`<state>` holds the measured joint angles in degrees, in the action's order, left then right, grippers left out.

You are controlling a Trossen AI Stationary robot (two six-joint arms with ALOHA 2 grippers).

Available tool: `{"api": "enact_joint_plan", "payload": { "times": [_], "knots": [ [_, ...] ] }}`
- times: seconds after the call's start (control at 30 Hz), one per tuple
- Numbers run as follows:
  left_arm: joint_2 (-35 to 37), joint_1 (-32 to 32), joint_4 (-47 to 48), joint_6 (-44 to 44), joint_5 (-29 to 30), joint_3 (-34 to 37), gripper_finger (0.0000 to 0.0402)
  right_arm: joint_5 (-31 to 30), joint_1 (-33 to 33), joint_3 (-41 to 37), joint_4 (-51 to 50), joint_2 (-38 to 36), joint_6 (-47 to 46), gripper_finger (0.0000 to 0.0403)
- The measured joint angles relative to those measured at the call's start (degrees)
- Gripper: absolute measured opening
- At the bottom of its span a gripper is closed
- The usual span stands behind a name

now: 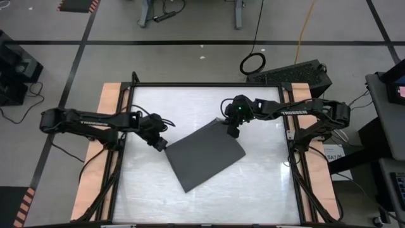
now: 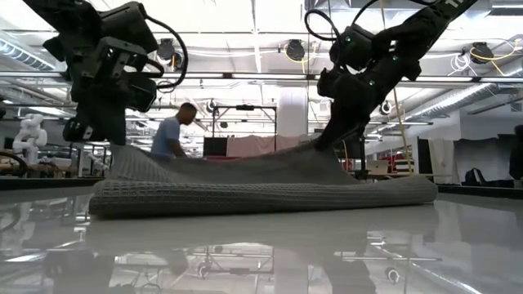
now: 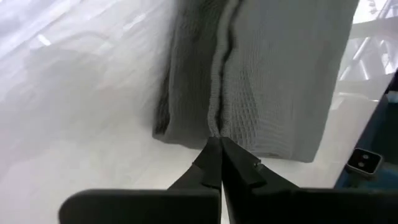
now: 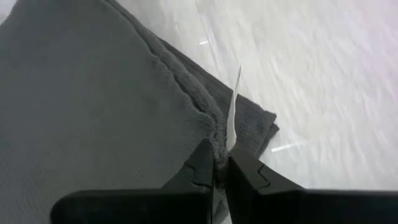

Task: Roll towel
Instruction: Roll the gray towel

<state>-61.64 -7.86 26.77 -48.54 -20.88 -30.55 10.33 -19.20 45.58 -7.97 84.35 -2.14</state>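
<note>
Towel [image 1: 205,157] lies folded and skewed mid-surface [image 1: 266,190], flat except along its far edge. Left tool [image 1: 162,144] sits at the towel's left corner, pinched tight on the hem, seen closed on cloth in its wrist view [image 3: 217,146]. Right tool [image 1: 231,131] sits at the towel's far right corner, clamped on the edge right beside the white tag [image 4: 233,112]. Low view shows both held corners raised off the surface while the near fold rests down [image 2: 261,196]. Looks like both corners are gripped so the far edge can be turned over evenly to start the roll; not yet rolled.
</note>
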Motion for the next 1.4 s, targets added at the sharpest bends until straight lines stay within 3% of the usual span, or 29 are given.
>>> {"api": "enact_joint_plan", "payload": {
  "times": [0.23,0.43,0.57,0.7,0.97,1.4],
  "knots": [
    [-1.78,0.0,-0.27,-0.19,0.21,0.0,0.0001,-1.47,-0.03,0.12,4.08,-0.01,-2.09,0.0074],
    [-2.74,0.0,-0.29,-0.15,0.38,0.0,0.0001,-2.87,-1.07,0.76,1.93,-0.01,-3.23,0.0151],
    [-2.81,0.02,-0.28,-0.21,0.66,0.0,0.0001,-1.95,-1.24,0.76,-1.63,-1.23,-5.7,0.0169],
    [-2.81,0.0,-0.27,-0.41,1.26,0.0,0.0001,0.52,-0.2,0.76,-3.69,-1.14,-4.42,0.0142],
    [-2.81,0.01,-0.08,0.12,1.64,0.0,0.0001,-1.23,-1.12,0.76,4.13,6.11,-3.31,0.0009],
    [-2.81,0.01,1.1,0.96,1.93,0.0,0.0011,-2.51,-1.7,0.74,10.66,15.61,-6.31,0.0003]
  ]
}}
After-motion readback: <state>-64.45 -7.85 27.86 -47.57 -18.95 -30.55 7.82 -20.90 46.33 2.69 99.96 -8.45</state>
